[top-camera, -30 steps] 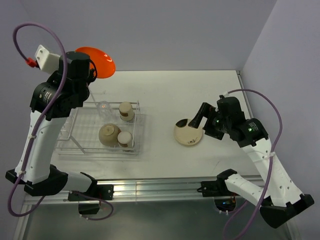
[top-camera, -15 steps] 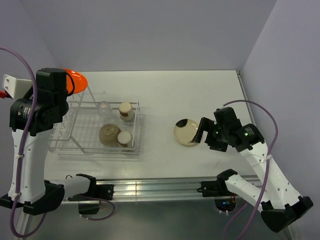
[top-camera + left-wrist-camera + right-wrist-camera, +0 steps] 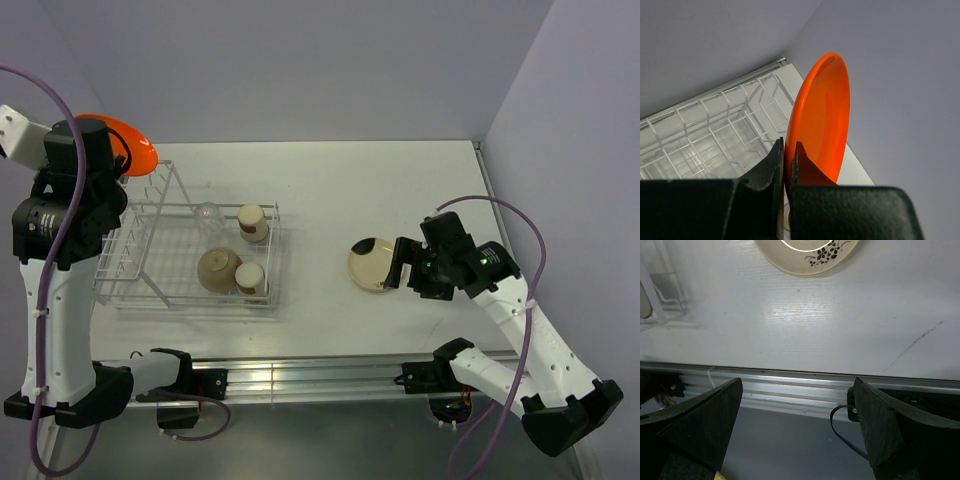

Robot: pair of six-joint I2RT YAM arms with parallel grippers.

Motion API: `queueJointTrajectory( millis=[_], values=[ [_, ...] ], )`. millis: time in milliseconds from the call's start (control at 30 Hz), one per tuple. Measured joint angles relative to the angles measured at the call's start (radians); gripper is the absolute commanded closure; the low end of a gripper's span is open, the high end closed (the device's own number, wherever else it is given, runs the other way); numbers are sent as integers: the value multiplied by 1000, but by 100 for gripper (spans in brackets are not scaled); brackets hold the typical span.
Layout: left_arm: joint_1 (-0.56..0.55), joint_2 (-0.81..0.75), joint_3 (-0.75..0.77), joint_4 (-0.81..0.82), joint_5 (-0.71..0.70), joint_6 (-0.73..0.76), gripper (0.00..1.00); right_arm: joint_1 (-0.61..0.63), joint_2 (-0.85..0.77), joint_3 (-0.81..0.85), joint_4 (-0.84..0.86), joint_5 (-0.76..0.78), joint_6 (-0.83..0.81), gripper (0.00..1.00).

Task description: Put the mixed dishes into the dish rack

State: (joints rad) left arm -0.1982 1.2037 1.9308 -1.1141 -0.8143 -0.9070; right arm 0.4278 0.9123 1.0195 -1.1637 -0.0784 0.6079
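My left gripper [image 3: 789,160] is shut on the rim of the glossy orange plate [image 3: 822,115]. It holds the plate on edge above the far left end of the white wire dish rack [image 3: 715,130]. From the top, the plate [image 3: 128,150] hangs over the rack's upright slots [image 3: 140,230]. In the basket lie an upturned bowl [image 3: 218,268], two tan cups [image 3: 252,220] [image 3: 250,277] and a clear glass [image 3: 207,212]. The cream shallow dish [image 3: 372,265] with brown marks lies on the table. My right gripper [image 3: 402,264] is open and empty at its right edge; the dish [image 3: 807,255] shows beyond the fingers [image 3: 700,420].
The white table [image 3: 330,190] ends at walls at the back and right. A metal rail [image 3: 800,387] runs along the near edge, with a black cable [image 3: 840,432] below it. A corner of the rack [image 3: 660,290] shows at the left of the right wrist view.
My left arm has swung left and toward me with the orange plate, from behind the rack to over its slotted left end. My right gripper has shifted slightly beside the shallow dish.
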Motion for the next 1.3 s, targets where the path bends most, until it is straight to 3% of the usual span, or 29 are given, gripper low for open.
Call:
queueJointTrajectory(
  millis=[200, 533, 933, 1067, 1300],
  values=[
    [82, 24, -10, -90, -24, -106, 100, 0, 32, 1, -1, 23, 0, 1],
    [344, 7, -184, -177, 36, -174, 100, 0, 80, -13, 21, 21, 11, 1],
    [378, 21, -206, -151, 157, -188, 100, 0, 106, -13, 37, 18, 11, 1],
    [378, 11, -224, -67, 212, -146, 100, 0, 119, -14, 45, 18, 5, 1],
    [380, -110, -365, 249, 423, -27, 100, 0, 127, -14, 48, 18, -9, 1]
  ],
)
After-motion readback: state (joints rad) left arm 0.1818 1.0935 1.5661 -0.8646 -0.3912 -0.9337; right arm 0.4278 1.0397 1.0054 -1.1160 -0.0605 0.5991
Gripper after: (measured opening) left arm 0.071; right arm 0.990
